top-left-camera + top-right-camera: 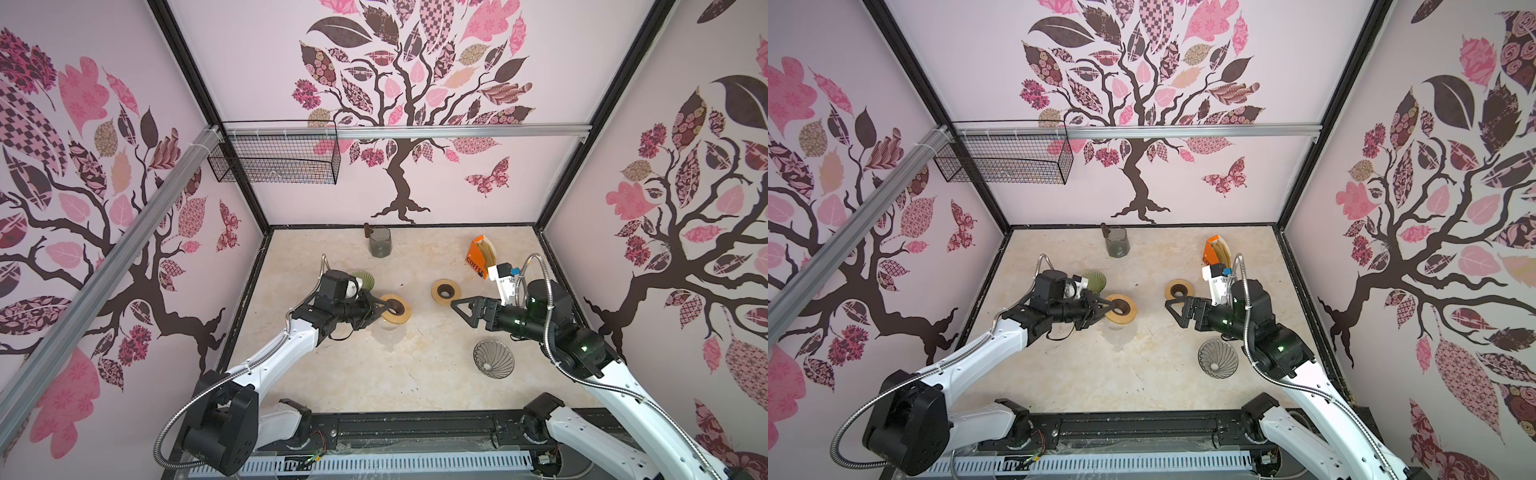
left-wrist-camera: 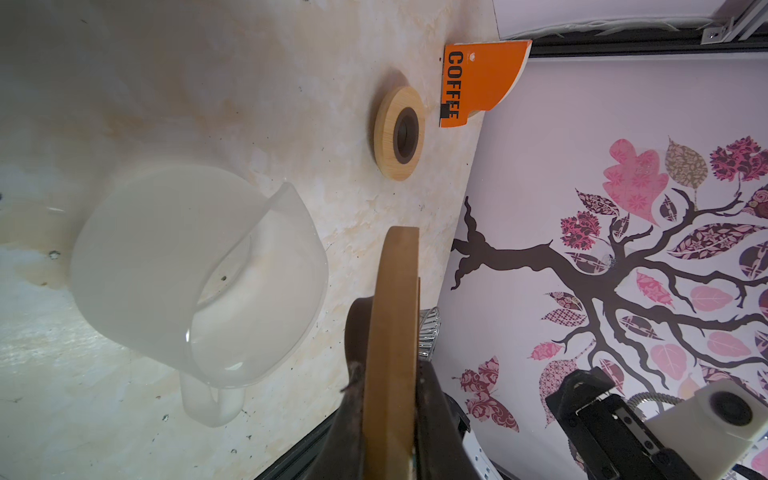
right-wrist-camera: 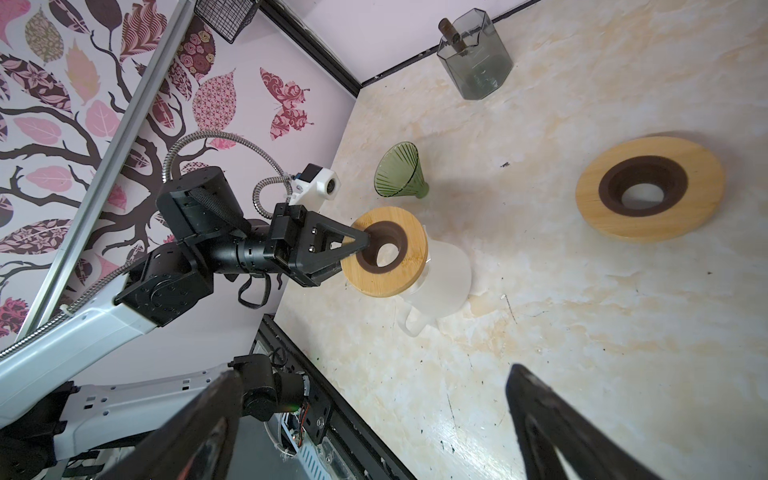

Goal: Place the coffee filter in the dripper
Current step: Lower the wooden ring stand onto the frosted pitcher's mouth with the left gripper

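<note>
— Pink tree-print walls box in a marbled beige worktop (image 1: pixel 374 374). Why is the left pincer (image 1: pixel 384 309) out over that frosted glass carafe (image 2: pixel 166 257)?
— It is clamped on a round bamboo ring with a dark brown collar (image 3: pixel 388 286), held level over the carafe's mouth. Whether the ring rests on the glass I cannot tell. My guess is that it is the seat for a dripper.
— And the right pincer (image 1: pixel 458 312)?
— Jaws wide apart and holding nothing. It hovers right of centre, beside a second bamboo ring (image 1: pixel 436 293) lying flat on the worktop. It looks free for the filter job.
— Where is the filter?
— Pale paper coffee filters (image 1: pixel 489 252) stand in an orange holder marked COFFEE (image 2: pixel 478 79) at the far right, with nothing touching them. The clear ribbed glass cone dripper (image 1: pixel 493 358) sits near right, well apart from them and holding no filter. A green ribbed glass cone (image 3: pixel 399 170) stands on its narrow end at the left, beyond the left arm.
— So the placing is not begun?
— It seems so.
</note>
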Robot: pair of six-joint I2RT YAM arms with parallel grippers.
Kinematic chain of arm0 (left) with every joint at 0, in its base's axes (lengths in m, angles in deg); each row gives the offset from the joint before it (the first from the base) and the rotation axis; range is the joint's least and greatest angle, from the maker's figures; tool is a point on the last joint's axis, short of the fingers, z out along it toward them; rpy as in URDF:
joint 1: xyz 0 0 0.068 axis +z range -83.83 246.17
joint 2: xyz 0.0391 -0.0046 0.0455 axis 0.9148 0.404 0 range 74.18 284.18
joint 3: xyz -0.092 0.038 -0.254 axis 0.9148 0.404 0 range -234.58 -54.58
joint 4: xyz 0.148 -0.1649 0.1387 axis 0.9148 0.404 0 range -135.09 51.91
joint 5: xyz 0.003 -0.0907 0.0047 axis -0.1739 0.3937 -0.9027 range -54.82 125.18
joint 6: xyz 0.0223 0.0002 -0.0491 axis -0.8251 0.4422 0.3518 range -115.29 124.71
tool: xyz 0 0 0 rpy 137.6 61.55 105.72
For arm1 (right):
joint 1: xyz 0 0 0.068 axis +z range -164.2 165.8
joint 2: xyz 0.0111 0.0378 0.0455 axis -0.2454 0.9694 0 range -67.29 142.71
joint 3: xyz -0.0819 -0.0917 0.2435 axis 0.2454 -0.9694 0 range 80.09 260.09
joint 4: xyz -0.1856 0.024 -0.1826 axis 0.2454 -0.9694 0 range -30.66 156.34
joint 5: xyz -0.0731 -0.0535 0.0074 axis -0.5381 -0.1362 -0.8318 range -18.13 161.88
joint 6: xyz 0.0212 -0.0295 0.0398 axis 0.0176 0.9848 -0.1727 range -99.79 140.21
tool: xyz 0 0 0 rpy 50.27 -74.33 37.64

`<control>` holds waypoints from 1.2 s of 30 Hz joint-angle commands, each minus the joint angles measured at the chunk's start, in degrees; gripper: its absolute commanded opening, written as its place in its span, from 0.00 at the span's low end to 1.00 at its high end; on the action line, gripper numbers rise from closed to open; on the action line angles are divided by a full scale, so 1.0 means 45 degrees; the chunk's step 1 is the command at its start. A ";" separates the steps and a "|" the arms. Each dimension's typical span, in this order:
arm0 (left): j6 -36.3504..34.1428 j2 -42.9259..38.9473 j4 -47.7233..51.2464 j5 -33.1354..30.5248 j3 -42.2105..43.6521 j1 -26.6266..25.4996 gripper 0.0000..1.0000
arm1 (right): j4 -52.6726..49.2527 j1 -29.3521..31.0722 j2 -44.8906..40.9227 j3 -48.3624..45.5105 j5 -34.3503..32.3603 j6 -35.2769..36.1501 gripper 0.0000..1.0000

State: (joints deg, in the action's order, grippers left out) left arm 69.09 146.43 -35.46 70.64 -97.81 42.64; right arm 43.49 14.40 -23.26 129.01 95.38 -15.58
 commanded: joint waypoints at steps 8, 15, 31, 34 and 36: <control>-0.0472 0.0478 -0.1086 0.0156 0.0752 0.0110 0.01 | 0.0142 0.0060 -0.0020 -0.0228 0.0125 0.0236 1.00; -0.0624 0.0549 -0.1270 0.0077 0.1011 0.0346 0.02 | 0.0121 0.0068 0.0012 -0.0228 0.0108 0.0318 1.00; -0.0698 0.0932 -0.1515 0.0098 0.1284 0.0531 0.09 | 0.0098 0.0066 -0.0001 -0.0384 0.0103 0.0317 1.00; -0.0693 0.0888 -0.1519 0.0086 0.1351 0.0542 0.11 | 0.0100 0.0070 0.0038 -0.0370 0.0089 0.0307 1.00; -0.0684 0.0898 -0.1516 0.0069 0.1377 0.0578 0.13 | 0.0111 0.0067 0.0059 -0.0431 0.0106 0.0347 1.00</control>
State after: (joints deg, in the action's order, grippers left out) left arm 66.78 150.28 -41.06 71.10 -93.13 44.83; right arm 43.40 14.40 -23.13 127.22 95.69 -14.60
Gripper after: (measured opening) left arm 0.159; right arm 0.999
